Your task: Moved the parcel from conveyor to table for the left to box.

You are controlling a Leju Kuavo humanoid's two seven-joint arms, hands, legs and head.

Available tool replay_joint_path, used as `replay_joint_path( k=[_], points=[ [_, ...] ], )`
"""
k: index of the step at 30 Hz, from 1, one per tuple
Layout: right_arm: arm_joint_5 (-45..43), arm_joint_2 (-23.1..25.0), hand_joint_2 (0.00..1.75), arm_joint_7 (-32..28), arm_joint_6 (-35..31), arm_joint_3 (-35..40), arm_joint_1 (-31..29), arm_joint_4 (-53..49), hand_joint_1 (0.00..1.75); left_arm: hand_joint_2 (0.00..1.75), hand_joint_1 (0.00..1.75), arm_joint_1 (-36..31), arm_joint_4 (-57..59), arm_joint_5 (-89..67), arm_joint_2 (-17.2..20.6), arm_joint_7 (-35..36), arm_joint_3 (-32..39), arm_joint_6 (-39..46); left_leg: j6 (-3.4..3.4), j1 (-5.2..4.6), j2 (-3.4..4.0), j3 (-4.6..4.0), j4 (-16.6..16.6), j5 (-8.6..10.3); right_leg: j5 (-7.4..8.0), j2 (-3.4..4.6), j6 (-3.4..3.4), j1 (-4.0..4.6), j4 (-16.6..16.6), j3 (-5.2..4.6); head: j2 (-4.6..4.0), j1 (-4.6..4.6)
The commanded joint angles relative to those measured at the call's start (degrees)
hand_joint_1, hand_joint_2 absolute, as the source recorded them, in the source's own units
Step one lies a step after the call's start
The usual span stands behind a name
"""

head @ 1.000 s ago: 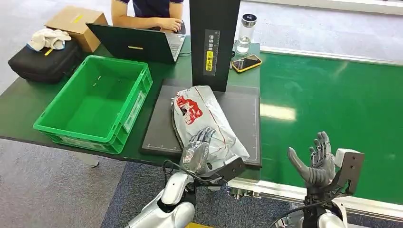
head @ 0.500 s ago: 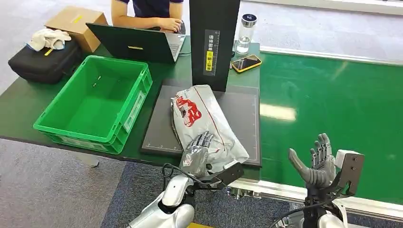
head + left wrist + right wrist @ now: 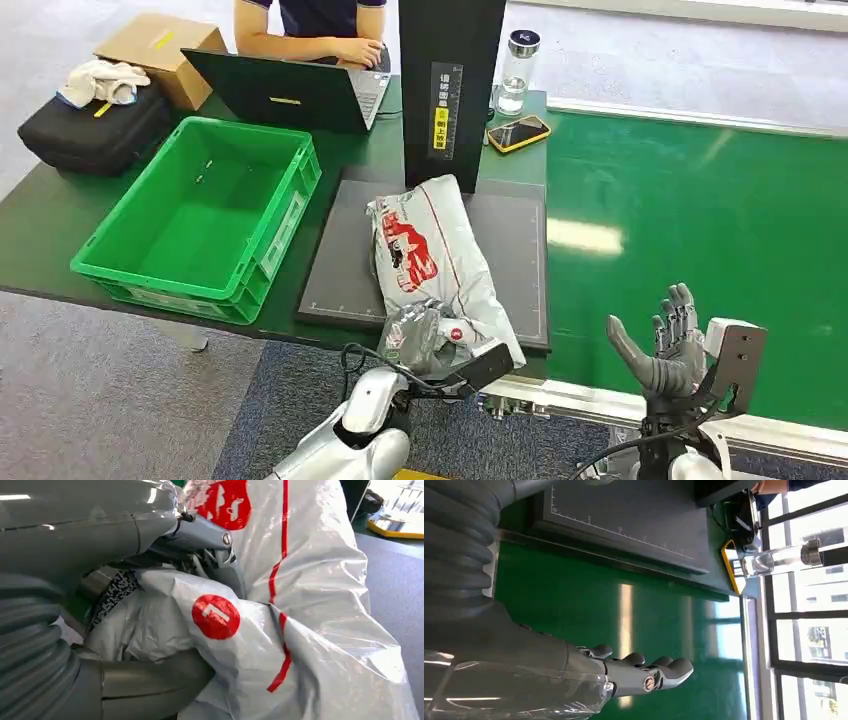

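Parcel (image 3: 432, 255) is lying lengthwise on the dark grey mat (image 3: 340, 270) on the counter (image 3: 50, 215), a white plastic mailer with red print, its far end right up against the black upright post (image 3: 445, 85). Left hand (image 3: 418, 335) has its fingers curled around the near end of the bag, bunching the plastic (the left wrist view shows the thumb (image 3: 150, 685) tucked under a fold by a round red sticker (image 3: 216, 616), so it's gripping for real). Right hand (image 3: 665, 345) is held up over the near edge of the green conveyor (image 3: 700, 220), fingers spread and nothing in it. Green crate (image 3: 200, 215) sits just left of the mat with nothing inside it. Further back there's a laptop (image 3: 290, 95) with a person's hand (image 3: 355, 50) at it, a clear bottle (image 3: 517, 70), and a phone in a yellow case (image 3: 518, 132). Off at the far left corner sit a cardboard box (image 3: 160, 45) and a black bag (image 3: 90, 130) with a white cloth (image 3: 100, 80) on top.
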Motion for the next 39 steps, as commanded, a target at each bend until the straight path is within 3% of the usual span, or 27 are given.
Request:
replay_joint_path(
  k=[1,28,32,39],
  points=[
    [-0.3,-0.3,1.75,0.0,0.0,0.3,0.1,0.3,0.0,1.75,1.75,-1.1,4.6,-0.1,-2.3,0.0,-2.0,-0.8,-0.02,-0.02,0.03,0.14,-0.1,-0.01,-0.01,0.04,-0.07,-0.01,-0.1,0.12,0.0,0.0],
    [0.0,0.7,1.75,-0.2,1.0,-1.3,0.7,-0.9,0.0,1.75,1.75,-1.0,2.8,-0.1,-1.9,-1.1,-0.5,3.2,-0.02,0.0,0.0,0.08,0.0,-0.01,-0.01,0.02,-0.05,0.0,0.0,0.07,0.0,0.0],
    [0.0,0.8,1.75,-0.3,1.3,-1.9,1.0,-1.2,0.0,1.75,1.75,-0.4,-3.4,0.1,-0.1,-1.5,0.2,4.6,-0.02,0.0,-0.01,0.05,0.0,-0.01,-0.02,0.0,-0.06,0.0,0.0,0.04,0.0,0.0],
    [0.0,1.5,1.75,-0.6,1.7,-3.7,2.4,-2.8,0.0,1.75,1.75,2.7,-27.2,-0.6,6.7,-0.7,3.0,4.7,-0.05,-0.01,0.06,0.07,-0.1,-0.03,-0.04,0.07,-0.1,0.0,0.0,0.03,0.0,-0.02]
  ],
)
